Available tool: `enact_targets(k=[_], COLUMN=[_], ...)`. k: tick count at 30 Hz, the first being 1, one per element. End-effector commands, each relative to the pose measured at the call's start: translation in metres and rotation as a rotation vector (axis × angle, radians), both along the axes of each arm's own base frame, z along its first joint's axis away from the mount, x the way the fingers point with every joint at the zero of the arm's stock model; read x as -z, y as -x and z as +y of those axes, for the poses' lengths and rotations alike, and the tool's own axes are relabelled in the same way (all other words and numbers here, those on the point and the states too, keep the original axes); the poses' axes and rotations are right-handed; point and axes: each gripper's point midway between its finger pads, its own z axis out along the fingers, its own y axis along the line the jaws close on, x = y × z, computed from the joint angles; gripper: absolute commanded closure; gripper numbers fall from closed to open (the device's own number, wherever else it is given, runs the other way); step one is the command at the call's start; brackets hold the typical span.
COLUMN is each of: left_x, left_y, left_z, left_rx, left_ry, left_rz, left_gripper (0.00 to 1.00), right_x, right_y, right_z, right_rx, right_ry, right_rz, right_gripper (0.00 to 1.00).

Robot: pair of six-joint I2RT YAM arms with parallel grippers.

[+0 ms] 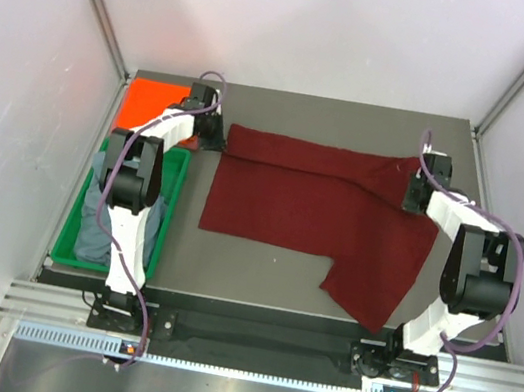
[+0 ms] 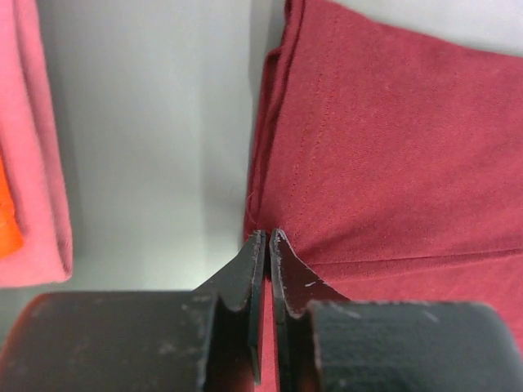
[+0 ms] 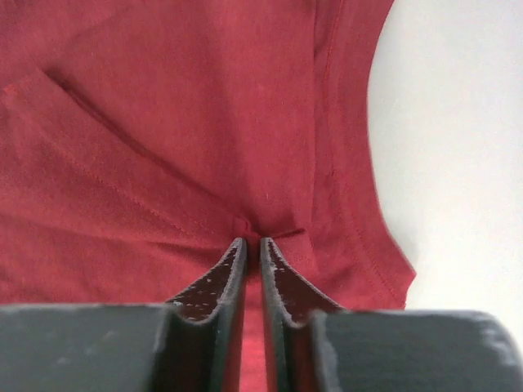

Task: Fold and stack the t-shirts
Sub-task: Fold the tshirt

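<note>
Far across the grey counter [image 1: 260, 267], our left claw [image 2: 267, 237] and right claw [image 3: 252, 242] each clamp the spread dark maroon cloth t-shirt [image 1: 321, 206].

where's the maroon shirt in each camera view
top external: maroon shirt spread across mid-table.
left wrist: right half, edge pinched by left gripper.
right wrist: left and centre, pinched by right gripper.
shared landmark: grey table, bare beside the cloth in all three.
</note>
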Motion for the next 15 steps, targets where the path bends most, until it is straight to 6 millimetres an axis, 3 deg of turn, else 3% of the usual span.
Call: enact_targets(k=[1,3,5,10,14,15], left_x=[-0.038,-0.048,-0.06,-0.085,-0.094,-0.094], left_y=[-0.001,-0.001,0.002,0.003,-0.001,0.001], left_z=[0.008,0.004,0.004,0.002,-0.028,-0.039], left_rx=[0.0,0.012,0.007,-0.002,0.076,0.111], left_ry=[-0.022,-0.006,-0.025,-0.031,0.086,0.145], left_rz=[-0.071,-0.078,-0.076,-0.097,-0.127,-0.123], left_gripper=[0.9,0.78,0.7,0.62,0.62,0.62], right_x=[-0.015,-0.027,-0.038,-0.074,-0.077,-0.067], right_y=[0.005,0.007,0.011,-0.003,-0.029,-0.036], right_z=[0.008,0.009,0.009,0.004,0.028,0.041], right_rx=[0.02,0.043,0.059,0.068,-0.115,-0.181], right_ry=[-0.043,-0.061,-0.068,-0.044,-0.105,-0.151], right_rz=[-0.032,-0.048,-0.043,-0.099,-0.102,-0.086], right_gripper=[0.87,0.74,0.68,0.57,0.55,0.53])
